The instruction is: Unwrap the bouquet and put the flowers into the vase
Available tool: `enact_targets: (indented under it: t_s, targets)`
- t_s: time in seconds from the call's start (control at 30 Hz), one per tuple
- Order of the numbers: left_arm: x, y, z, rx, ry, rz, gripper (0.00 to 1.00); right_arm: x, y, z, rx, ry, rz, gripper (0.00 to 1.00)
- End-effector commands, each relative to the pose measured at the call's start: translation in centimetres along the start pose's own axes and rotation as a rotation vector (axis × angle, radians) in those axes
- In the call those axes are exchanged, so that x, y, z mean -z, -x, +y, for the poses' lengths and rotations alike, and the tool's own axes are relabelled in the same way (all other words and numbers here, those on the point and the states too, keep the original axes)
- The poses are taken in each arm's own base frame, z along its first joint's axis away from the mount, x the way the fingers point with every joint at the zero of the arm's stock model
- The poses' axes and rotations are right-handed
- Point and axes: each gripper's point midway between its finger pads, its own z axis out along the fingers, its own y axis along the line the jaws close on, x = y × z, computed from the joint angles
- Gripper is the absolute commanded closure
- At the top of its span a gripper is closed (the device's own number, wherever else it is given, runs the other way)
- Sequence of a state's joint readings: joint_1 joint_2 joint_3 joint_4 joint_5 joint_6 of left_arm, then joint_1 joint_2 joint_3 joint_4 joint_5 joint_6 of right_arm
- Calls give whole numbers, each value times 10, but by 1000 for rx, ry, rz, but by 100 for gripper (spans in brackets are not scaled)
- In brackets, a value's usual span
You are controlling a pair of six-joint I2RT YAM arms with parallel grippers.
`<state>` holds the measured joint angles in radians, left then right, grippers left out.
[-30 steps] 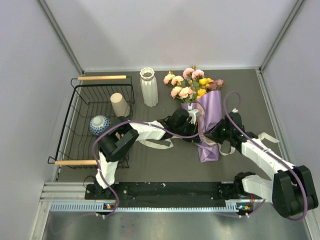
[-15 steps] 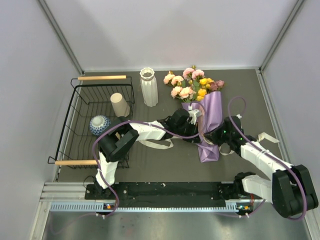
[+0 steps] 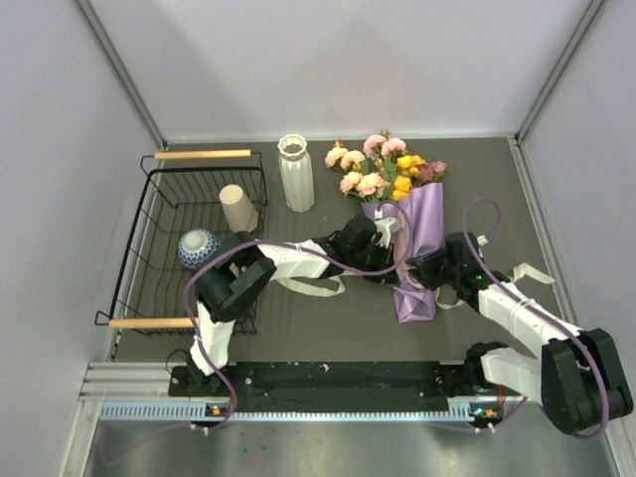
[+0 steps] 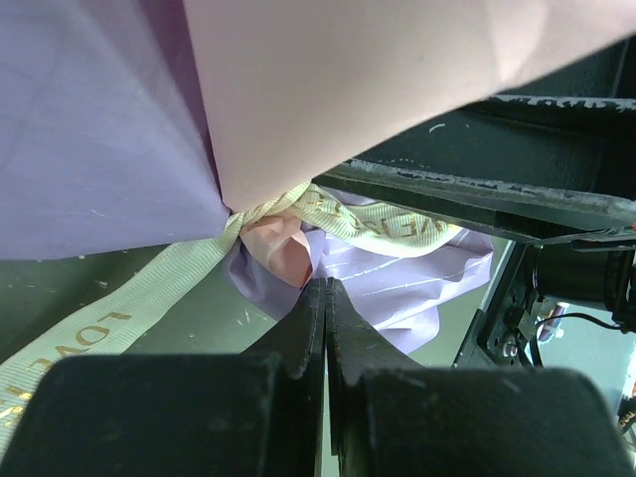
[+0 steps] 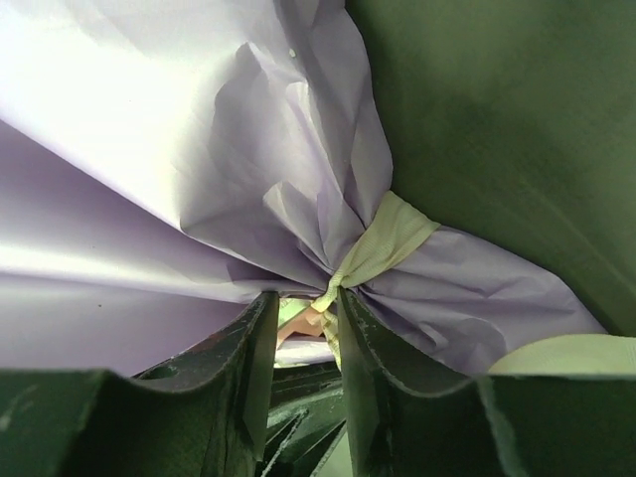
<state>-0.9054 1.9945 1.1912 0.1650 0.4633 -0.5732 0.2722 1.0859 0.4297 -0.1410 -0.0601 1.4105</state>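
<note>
Cream woven ribbon ties the lilac-wrapped rose bouquet; at the ribbon, left gripper is clenched, right gripper parted, so tugging may tear paper.

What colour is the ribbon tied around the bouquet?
Cream ribbon with gold lettering; best in the left wrist view.

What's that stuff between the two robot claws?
The bouquet's tied neck: lilac paper cinched by cream ribbon, right before the left gripper and right gripper in both wrist views.
</note>
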Motion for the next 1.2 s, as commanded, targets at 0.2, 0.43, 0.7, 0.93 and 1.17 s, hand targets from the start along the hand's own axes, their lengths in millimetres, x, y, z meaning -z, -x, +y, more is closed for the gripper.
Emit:
enact_targets:
  t_s: [0.2, 0.43, 0.7, 0.93, 1.17]
  targets:
    - [-2, -8, 1, -13, 12, 35, 99, -22, -5, -22, -75, -74, 29, 100]
    - [-2, -11, 5, -11, 29, 41, 99, -7, 6, -8, -34, -12, -36, 100]
    - [-4, -15, 16, 3, 79, 63, 100, 26, 21, 27, -10, 130, -119, 100]
    - [-2, -15, 16, 0, 87, 60, 100, 48, 27, 54, 27, 231, -152, 100]
    - [0, -12, 15, -8, 88, 51, 100, 92, 64, 68, 141, 259, -383, 100]
